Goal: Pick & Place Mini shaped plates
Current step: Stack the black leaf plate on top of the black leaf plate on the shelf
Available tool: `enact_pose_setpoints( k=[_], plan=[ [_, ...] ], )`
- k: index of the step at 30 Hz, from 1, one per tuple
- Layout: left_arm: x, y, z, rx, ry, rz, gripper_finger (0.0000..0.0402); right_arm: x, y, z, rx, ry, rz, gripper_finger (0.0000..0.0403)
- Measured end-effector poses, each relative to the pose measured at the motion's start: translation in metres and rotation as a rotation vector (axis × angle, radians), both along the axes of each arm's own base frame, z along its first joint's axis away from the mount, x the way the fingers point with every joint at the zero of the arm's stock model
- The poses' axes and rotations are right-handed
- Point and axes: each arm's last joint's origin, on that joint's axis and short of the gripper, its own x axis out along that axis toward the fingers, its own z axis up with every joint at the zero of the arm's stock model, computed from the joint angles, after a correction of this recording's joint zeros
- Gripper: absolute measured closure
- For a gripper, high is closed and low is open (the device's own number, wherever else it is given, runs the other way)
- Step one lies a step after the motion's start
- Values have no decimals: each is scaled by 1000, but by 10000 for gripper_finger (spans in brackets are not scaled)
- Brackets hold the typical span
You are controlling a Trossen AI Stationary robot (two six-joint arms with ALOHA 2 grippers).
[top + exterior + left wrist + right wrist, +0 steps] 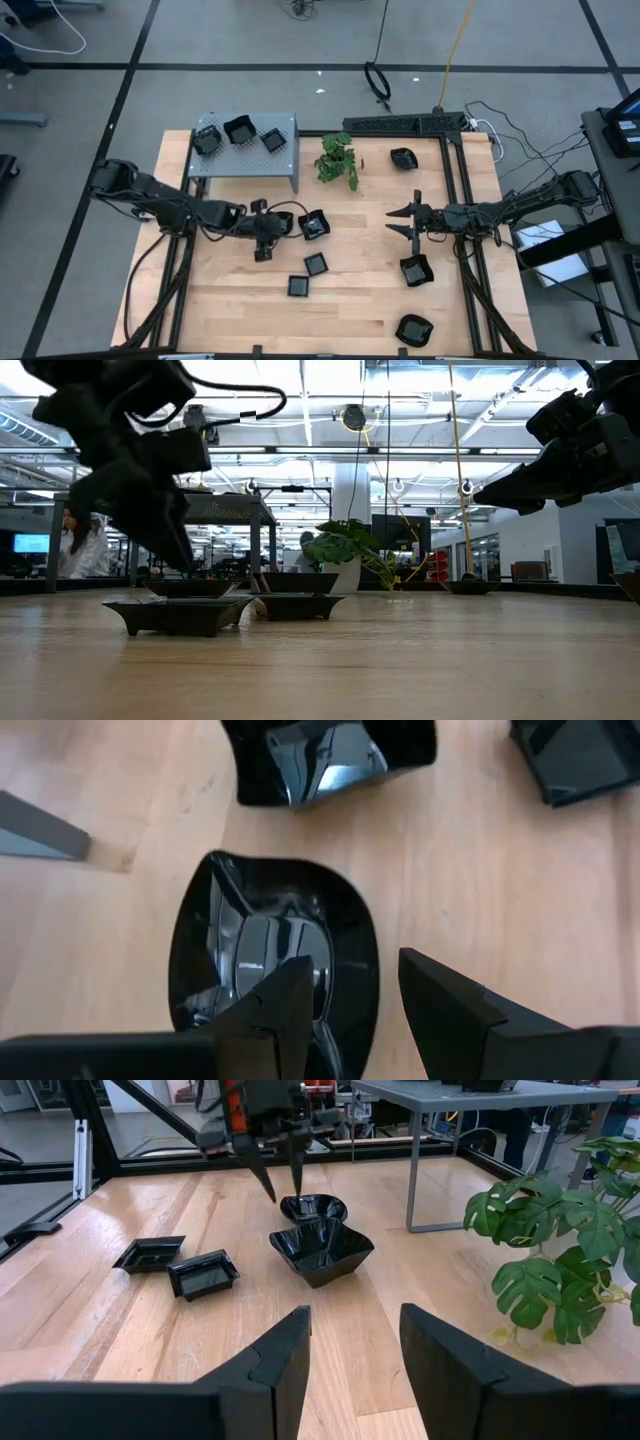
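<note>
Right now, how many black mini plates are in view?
10 plates: three on the grey shelf; one under the left gripper; a wavy one beside it; two square ones mid-table; three on the right side. More may be hidden.

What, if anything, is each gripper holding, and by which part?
Nothing is held. The left gripper's open jaws straddle the rim of one rounded plate, not clamping it; the right gripper hangs open and empty.

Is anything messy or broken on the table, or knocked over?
Nothing looks broken or spilled. The black mini plates sit scattered, upright, on the wooden table, with three more on the grey shelf. The potted plant stands upright. The left gripper hangs over one plate with jaws apart, holding nothing.
</note>
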Motion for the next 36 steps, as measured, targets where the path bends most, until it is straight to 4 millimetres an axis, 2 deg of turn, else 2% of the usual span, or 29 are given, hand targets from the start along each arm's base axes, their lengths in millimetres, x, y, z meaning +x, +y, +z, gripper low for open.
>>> enact_pose_setpoints(
  k=[8, 12, 19, 23, 28, 36],
  plan=[
    [-11, 2, -21, -2, 22, 9, 247, 0, 0, 0, 0, 0, 0, 257],
    [-10, 2, -33, 2, 38, 11, 247, 0, 0, 0, 0, 0, 0, 258],
    [-6, 2, -41, 64, 58, 15, 251, 0, 0, 0, 0, 0, 0, 257],
    [-4, 2, -40, 60, 38, -6, 294, 0, 0, 0, 0, -1, 0, 258],
    [-2, 2, -40, 51, 18, -5, 384, 0, 0, 0, 0, 0, 1, 259],
    [5, -2, -32, 21, -14, 6, 395, 0, 0, 0, 0, 0, 0, 257]
  ],
)
